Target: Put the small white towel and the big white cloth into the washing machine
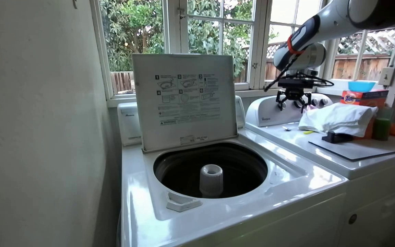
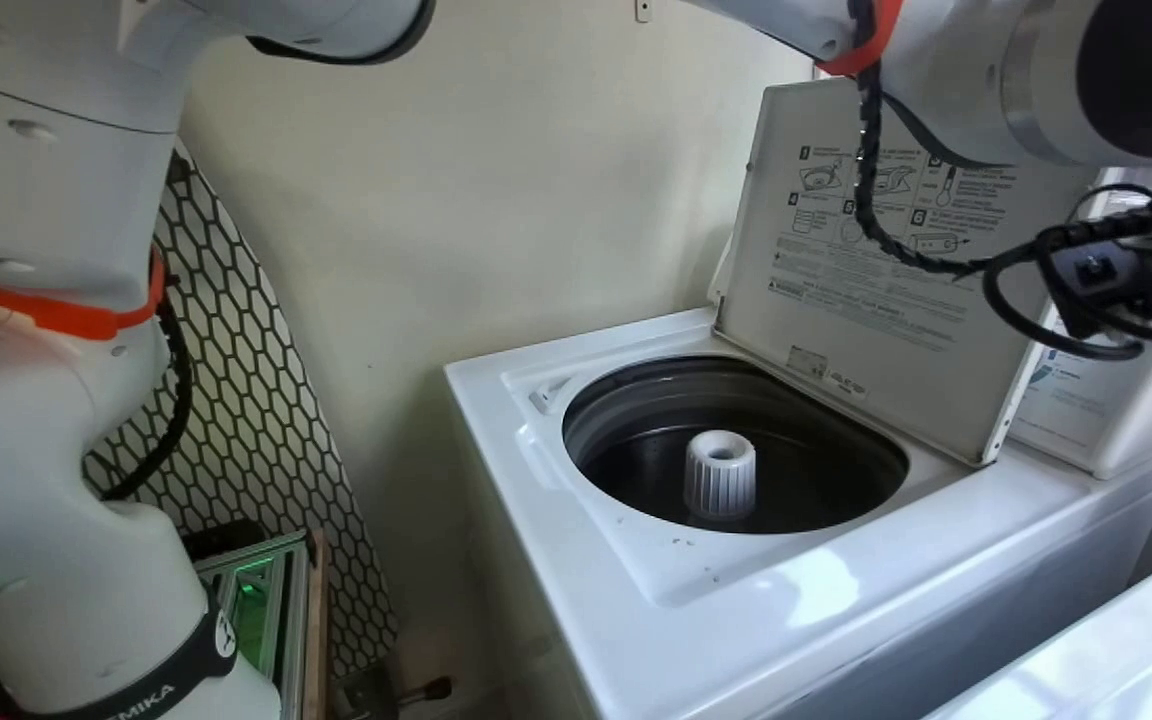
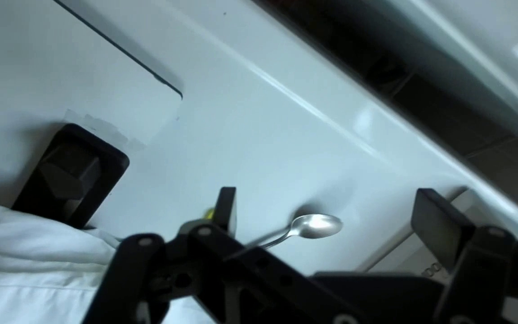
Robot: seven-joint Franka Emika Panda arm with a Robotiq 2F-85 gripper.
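The white enamel top-loading washing machine [image 1: 218,212] stands uncovered. On the white knobbed machine [image 1: 293,139] beside it lies the crumpled white cloth [image 1: 338,116], probably the big one; a separate small white towel I cannot distinguish. The black two-fingered gripper [image 1: 292,107] hangs near this cloth, its fingers [image 3: 443,225] wide apart. The step appears to be the approach; next, it should shift over the fabric and pinch a fold, avoiding the shiny metal spoon [image 3: 315,226].
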